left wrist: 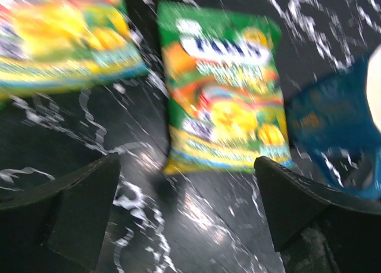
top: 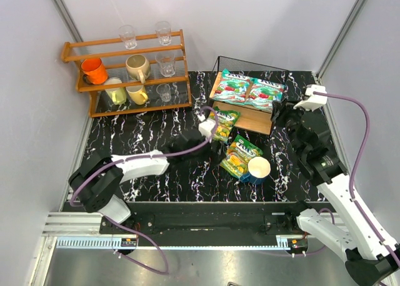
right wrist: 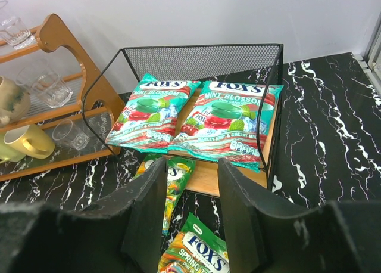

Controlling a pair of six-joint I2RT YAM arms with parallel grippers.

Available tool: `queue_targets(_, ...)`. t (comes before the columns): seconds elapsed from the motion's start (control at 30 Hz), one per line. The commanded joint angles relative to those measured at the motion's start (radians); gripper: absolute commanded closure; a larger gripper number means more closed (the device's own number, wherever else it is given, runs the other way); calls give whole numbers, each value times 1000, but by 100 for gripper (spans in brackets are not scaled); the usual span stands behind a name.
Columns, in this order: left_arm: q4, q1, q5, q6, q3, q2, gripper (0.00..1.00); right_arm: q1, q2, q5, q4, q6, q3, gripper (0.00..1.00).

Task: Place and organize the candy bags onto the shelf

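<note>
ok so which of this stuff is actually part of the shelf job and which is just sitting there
Part of the job:
shelf
two teal candy bags, already on its top board
two yellow-green candy bags, one partly on its lower board, one down on the table

Just lying about:
cup
mug rack

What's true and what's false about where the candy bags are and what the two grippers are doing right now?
1. Two teal candy bags lie side by side on the shelf, on its top board. True.
2. All four candy bags are on the shelf. False: one yellow-green bag lies on the table beside the cup.
3. The left gripper is shut on a bag. False: it is open, with nothing in it.
4. The right gripper is open and empty. True.
</note>
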Motion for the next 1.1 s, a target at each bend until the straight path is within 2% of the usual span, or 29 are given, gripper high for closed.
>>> queue_targets(0.0, 170, -64, 50, -78, -91, 10, 1, 7, -31, 26, -24, -4, 18, 52)
queue_targets(0.3, 287, -101, 71, -120, -116, 125, 1, 7, -52, 27, -57, -6, 27, 52)
queue_targets(0.8, 227, -98, 10, -18, -10, 230, 1, 7, -40, 29, -60, -24, 37, 52)
queue_targets(0.9, 250, -95, 9, -30, -22, 260, 6, 5, -38, 29, -60, -26, 38, 52)
queue_targets(1.07, 298, -92, 25, -55, -63, 268, 28, 7, -37, 24, -57, -21, 37, 52)
